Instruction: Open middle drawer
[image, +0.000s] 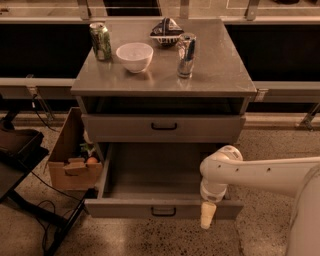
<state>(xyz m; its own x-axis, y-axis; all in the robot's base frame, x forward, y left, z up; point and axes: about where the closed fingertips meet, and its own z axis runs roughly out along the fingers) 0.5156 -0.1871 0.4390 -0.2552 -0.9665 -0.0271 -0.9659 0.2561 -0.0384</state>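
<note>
Pincer (207, 216) first: mine points down at the front panel of the middle drawer (125, 208), reaching past the bottom edge of that panel, toward its right end as the camera sees it. Whether it is wide or narrow I cannot tell from here. My pale arm (265, 175) reaches in from the right of the drawer and bends down over its right front corner.

The middle drawer stands pulled well out of the cabinet, its plain grey inside open to view. Its small black handle (164, 211) sits at the centre of the front panel, beside my pincer and apart from it. Directly above the drawer is the top drawer (120, 128), shut, with its own black handle.

Higher above the drawer, on the cabinet top (225, 70), stand a green can (100, 41), a white bowl (134, 56), a silver can (186, 55) and a dark crumpled bag (166, 31). Left of the drawer, a cardboard box (67, 150) sits on the floor, just beside its side wall.
</note>
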